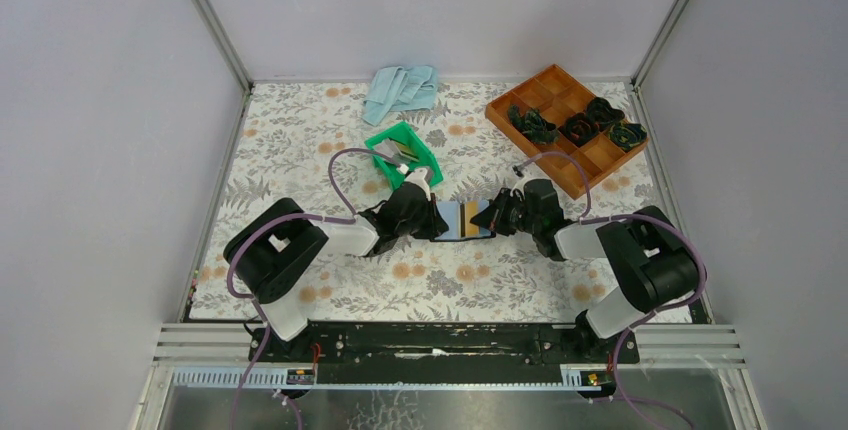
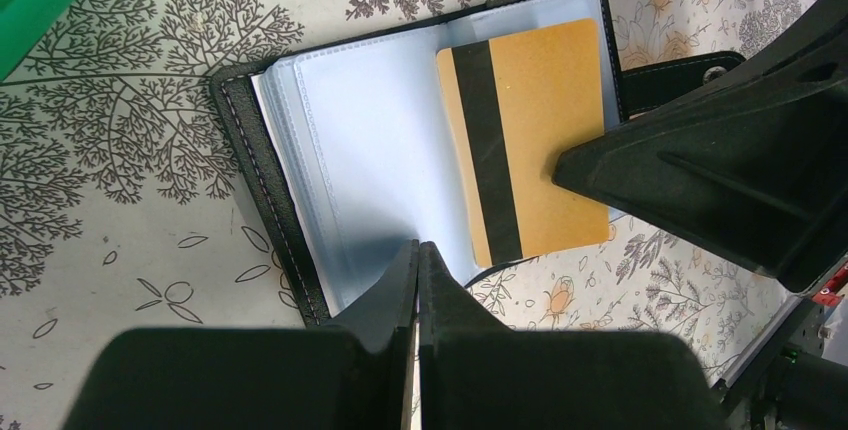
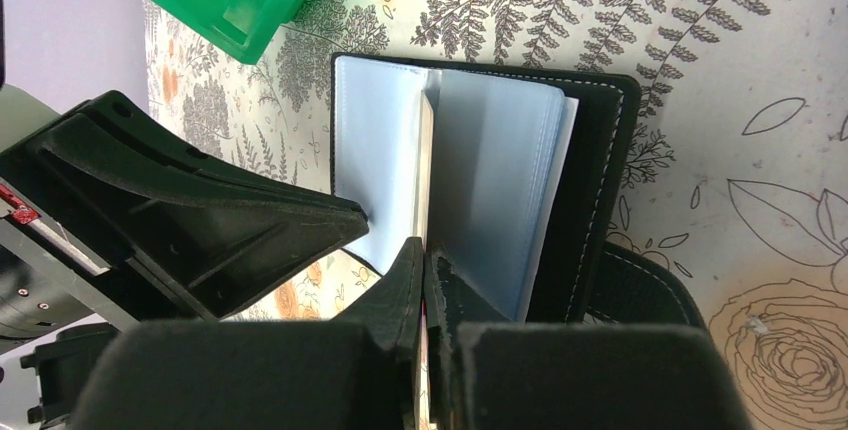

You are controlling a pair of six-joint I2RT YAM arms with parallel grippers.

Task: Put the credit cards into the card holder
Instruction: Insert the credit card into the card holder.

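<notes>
left gripper point(image 2: 418, 255) fingers pressed shut, tips pinning the card holder point(image 2: 370, 150) by its clear sleeve so the pages lie open mid-table. right gripper point(image 3: 424, 250) pinches the gold credit card point(image 2: 545, 140) by one edge, angled over the right page. Looks lined up to slide into a pocket.

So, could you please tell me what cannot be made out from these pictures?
Top view: the card holder's ends are hidden beneath the left gripper and right gripper.
Top view: the green bin contents are too small to count; both wrist views crop it.
Left wrist: the right gripper covers one edge of the gold card; whether it sits inside a sleeve is unclear.
Right wrist: the card is edge-on, face unseen.
</notes>
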